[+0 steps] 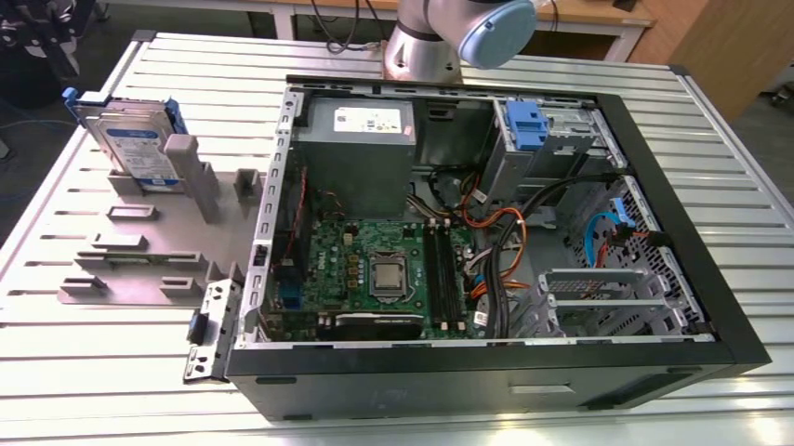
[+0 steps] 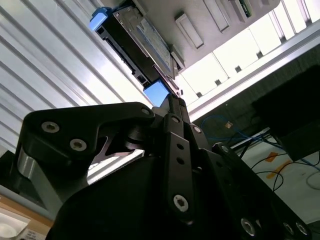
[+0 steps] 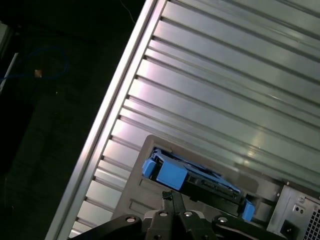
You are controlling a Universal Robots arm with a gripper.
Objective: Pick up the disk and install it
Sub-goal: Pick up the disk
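The disk (image 1: 129,141) stands on edge in a grey holder on the slatted table, at the exterior view's left, beside the open computer case. It is a silver drive with a white-and-blue label and blue carrier rails. In both wrist views the disk (image 2: 137,42) (image 3: 196,181) lies beyond my black fingertips, with a blue end tab facing me. My gripper (image 2: 172,99) (image 3: 170,196) hangs apart from it, fingers together, holding nothing.
The open computer case (image 1: 657,177) holds a grey power supply (image 1: 360,139), a motherboard (image 1: 378,269), loose cables and a drive bay with a fixed blue bracket (image 1: 526,125). A grey fixture plate (image 1: 137,260) lies beside the case. The table edge (image 3: 107,125) drops to a dark floor.
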